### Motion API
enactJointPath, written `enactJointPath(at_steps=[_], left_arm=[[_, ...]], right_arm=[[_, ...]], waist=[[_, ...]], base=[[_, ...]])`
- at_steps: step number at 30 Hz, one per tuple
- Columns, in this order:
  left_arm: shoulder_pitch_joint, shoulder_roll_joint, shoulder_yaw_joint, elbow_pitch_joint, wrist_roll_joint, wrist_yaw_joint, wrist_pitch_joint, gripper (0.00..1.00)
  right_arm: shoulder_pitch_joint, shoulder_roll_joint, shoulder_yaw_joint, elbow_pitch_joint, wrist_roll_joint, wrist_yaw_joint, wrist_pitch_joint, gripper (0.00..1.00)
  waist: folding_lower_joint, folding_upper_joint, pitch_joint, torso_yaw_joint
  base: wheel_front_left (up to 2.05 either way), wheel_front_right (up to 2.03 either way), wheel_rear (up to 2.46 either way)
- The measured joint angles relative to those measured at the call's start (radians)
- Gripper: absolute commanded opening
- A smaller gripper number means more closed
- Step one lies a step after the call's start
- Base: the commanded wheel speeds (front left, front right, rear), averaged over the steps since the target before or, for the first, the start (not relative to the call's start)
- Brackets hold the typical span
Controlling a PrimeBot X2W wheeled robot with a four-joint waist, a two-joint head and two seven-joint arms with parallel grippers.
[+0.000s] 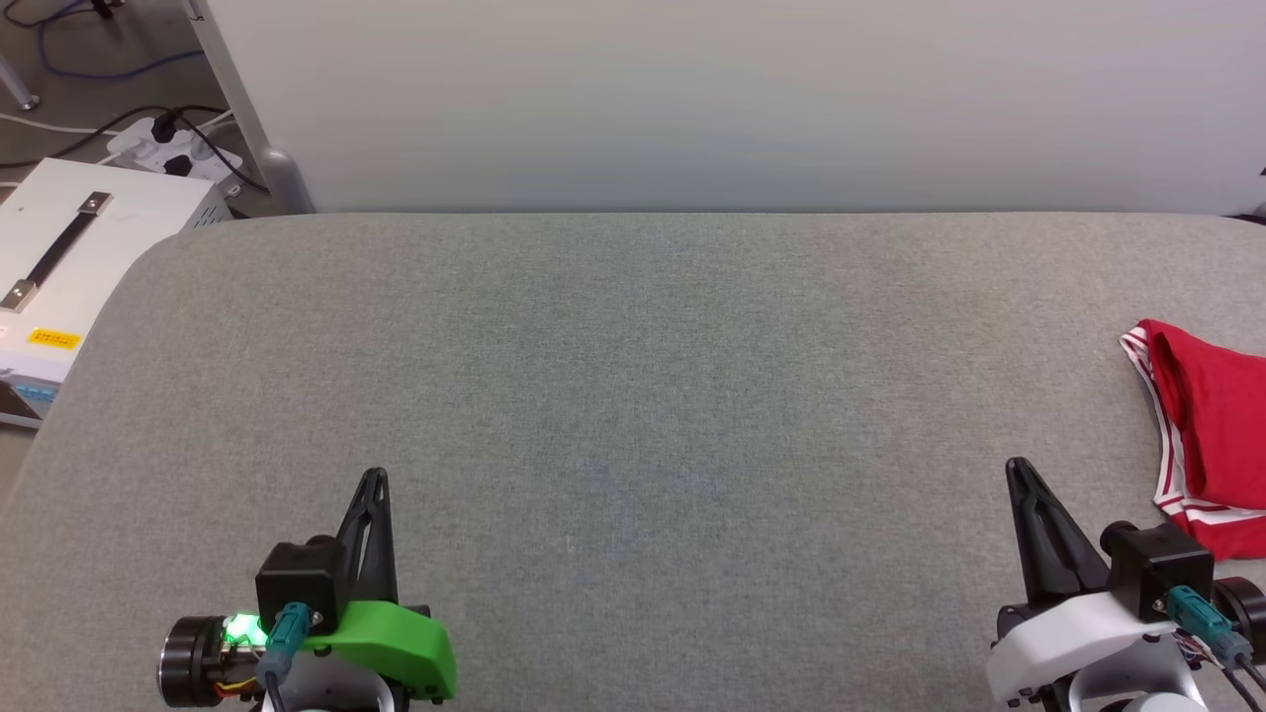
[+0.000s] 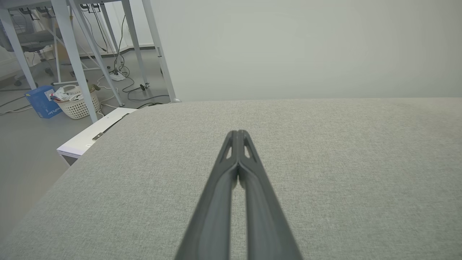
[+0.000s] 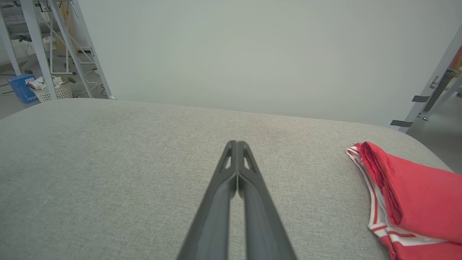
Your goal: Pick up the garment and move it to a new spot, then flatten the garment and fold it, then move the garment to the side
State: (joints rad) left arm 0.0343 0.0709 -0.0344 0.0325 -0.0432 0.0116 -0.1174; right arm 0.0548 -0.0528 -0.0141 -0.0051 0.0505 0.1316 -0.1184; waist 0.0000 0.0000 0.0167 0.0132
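Note:
The garment (image 1: 1212,435) lies folded at the far right of the grey table, red cloth with red-white striped trim along its left edge; the right wrist view shows the garment (image 3: 415,202) at its right side. Its lettering and number are hidden. My right gripper (image 1: 1017,470) hangs raised near the front edge, left of the garment and apart from it, shut and holding nothing; its tips (image 3: 236,144) meet over bare cloth. At the lower left my left gripper (image 1: 374,480) is also shut and holds nothing, its tips (image 2: 238,133) closed together.
The grey fabric table (image 1: 633,376) spans the whole view, with a pale wall behind. Off its left edge stands a white box (image 1: 69,247) with a black handle. On the floor beyond sit a white basket (image 2: 75,103), a blue box (image 2: 41,103) and cables.

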Motion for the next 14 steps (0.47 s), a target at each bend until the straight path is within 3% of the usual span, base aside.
enactJointPath(at_steps=[14], left_arm=[[-0.001, -0.003, 0.007, -0.007, 0.009, 0.000, 0.030, 0.00]], right_arm=[[-0.008, 0.000, 0.003, 0.001, -0.013, 0.000, 0.028, 0.00]], waist=[[0.0000, 0.0000, -0.004, -0.003]], base=[[0.00, 0.00, 0.00]])
